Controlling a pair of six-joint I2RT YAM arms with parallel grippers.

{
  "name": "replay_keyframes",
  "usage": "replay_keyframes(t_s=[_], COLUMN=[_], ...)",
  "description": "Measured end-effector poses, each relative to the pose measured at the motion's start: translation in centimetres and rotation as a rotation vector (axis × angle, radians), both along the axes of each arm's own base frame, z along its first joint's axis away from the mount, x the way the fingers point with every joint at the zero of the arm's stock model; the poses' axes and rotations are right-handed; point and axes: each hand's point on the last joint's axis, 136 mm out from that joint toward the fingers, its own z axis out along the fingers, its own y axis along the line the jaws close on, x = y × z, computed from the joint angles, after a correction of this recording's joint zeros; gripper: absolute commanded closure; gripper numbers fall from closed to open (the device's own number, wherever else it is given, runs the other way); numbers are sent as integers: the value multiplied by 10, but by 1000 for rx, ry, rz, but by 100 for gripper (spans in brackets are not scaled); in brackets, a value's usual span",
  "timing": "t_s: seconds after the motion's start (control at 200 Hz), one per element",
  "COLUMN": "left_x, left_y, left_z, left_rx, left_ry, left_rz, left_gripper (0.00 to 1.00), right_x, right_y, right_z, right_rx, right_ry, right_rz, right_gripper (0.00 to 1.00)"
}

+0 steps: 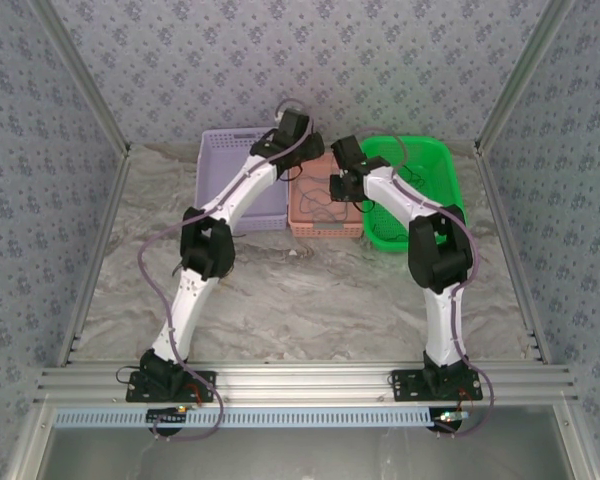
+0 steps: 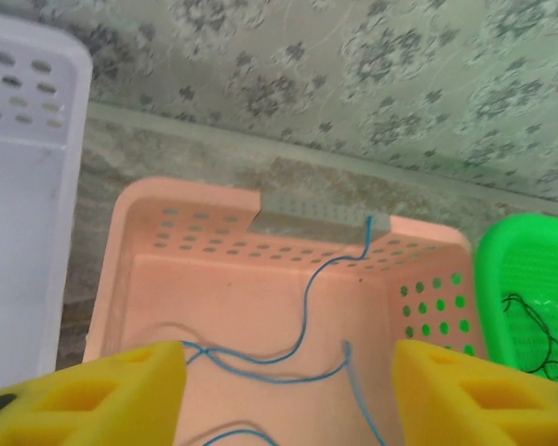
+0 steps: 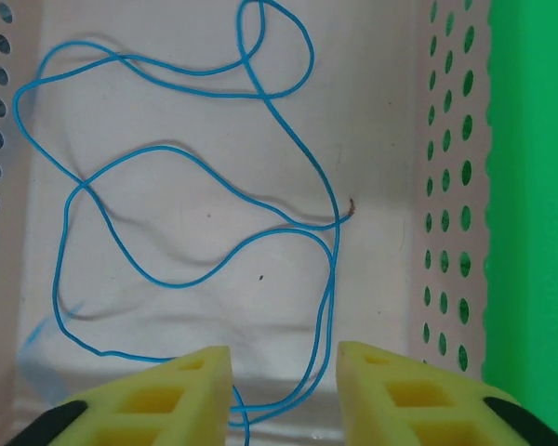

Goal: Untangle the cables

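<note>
Looped blue cable lies in pink basket below spread left tool and spread right tool; risk: closing over crossed strands pinches two loops, tightening the tangle.

Pink basket up close: moulded plastic, smooth, with a soft sheen on its perforated walls. The blue cable inside has a thin, smooth sheath, plastic by the look of it. Green basket is plastic again, brighter and glossier. The lilac basket is the same moulded stuff, but duller. Right tool and left tool carry matt yellow fingers. In the top view, the table has a smooth marble pattern. The rails are bare brushed metal and the walls a matt floral print. Left arm and right arm have glossy white shells and matt black joints.
</note>
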Motion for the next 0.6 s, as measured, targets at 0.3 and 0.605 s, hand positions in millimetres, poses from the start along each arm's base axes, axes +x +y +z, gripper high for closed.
replay_keyframes(t_s=[0.3,0.605], left_x=[-31,-122], left_y=[24,126], left_z=[-13,64], left_rx=[146,121], left_ry=[53,17], left_rz=[52,201], left_gripper=[26,32], right_x=[-19,-75], right_y=[-2,27], right_z=[58,133], right_rx=[18,84], right_ry=[-106,-267], right_rz=[4,97], right_gripper=[50,50])
